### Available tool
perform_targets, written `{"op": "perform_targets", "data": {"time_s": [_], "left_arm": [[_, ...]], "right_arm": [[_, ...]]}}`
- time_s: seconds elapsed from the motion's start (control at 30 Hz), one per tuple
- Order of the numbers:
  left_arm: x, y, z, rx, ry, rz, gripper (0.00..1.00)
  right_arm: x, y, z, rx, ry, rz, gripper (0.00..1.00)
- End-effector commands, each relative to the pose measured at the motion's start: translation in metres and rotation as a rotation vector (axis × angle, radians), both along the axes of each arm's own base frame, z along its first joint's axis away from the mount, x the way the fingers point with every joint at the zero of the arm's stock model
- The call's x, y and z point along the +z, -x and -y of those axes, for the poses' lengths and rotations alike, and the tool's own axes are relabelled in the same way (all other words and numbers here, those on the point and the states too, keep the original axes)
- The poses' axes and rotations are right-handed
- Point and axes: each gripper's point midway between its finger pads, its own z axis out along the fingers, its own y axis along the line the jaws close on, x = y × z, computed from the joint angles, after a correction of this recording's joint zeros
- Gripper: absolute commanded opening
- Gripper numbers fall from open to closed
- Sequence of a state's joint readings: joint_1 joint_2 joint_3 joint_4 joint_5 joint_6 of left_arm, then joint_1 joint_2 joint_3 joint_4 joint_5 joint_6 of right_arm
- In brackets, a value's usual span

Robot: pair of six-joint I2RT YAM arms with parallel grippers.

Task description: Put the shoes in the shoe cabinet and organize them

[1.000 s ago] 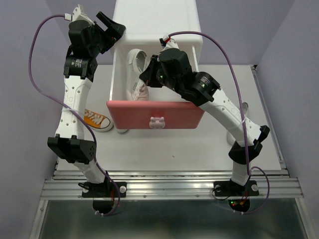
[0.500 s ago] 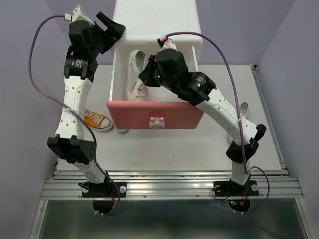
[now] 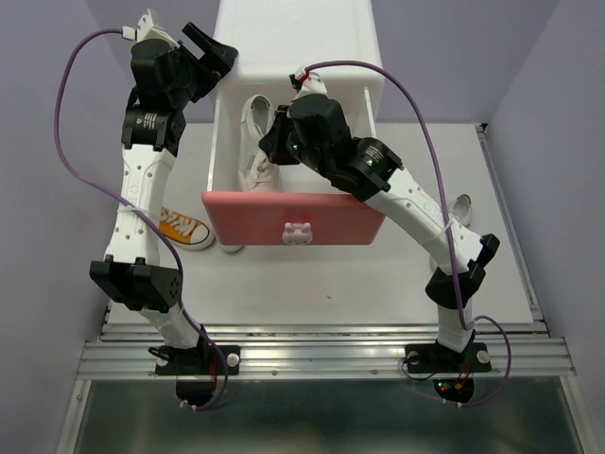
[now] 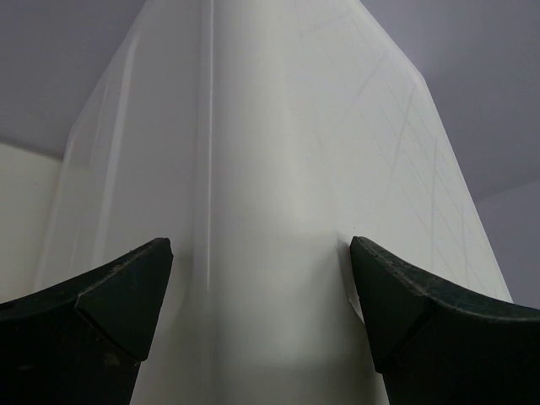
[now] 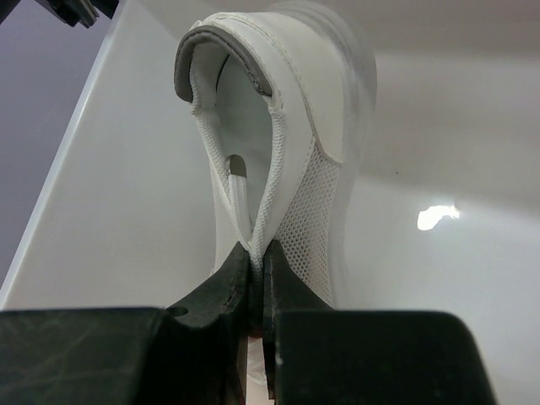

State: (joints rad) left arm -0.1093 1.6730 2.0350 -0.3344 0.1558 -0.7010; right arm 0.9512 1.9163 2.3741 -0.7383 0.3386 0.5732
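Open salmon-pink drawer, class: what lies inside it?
One white mesh lace-up sneaker, pinched by the right gripper. The right arm hides the right half of the salmon-pink drawer.

Lavender walls on 3 sides; white table; metal rail near edge; floor below unclear.

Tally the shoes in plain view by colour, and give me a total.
white sneaker: 1
orange sneaker: 1
Total: 2 that can be told for certain; anything else is too hidden to count.
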Motion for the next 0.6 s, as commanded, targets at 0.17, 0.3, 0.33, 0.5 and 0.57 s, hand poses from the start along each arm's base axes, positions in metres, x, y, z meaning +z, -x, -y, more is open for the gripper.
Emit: {"op": "perform_targets", "data": {"time_s": [0.17, 0.3, 0.33, 0.5, 0.57], "left_arm": [[-0.143, -0.006, -0.029, 0.091, -0.167, -0.416, 0.96], [-0.144, -0.006, -0.030, 0.097, -0.169, -0.418, 0.96], [-0.143, -0.006, -0.030, 0.098, -0.170, -0.418, 0.96], [-0.144, -0.006, -0.031, 0.103, -0.164, -0.419, 0.96], [-0.144, -0.007, -0.031, 0.104, -0.162, -0.418, 0.96]], "right_arm": [[0.015, -0.017, -0.007, -0.010, -0.071, 0.059, 0.01], [0.007, -0.023, -0.012, -0.001, -0.071, 0.052, 0.01], [0.007, -0.024, -0.014, 0.004, -0.073, 0.056, 0.01], [0.001, -0.033, -0.018, 0.015, -0.079, 0.049, 0.03], [-0.001, -0.035, -0.019, 0.006, -0.083, 0.042, 0.03]]}}
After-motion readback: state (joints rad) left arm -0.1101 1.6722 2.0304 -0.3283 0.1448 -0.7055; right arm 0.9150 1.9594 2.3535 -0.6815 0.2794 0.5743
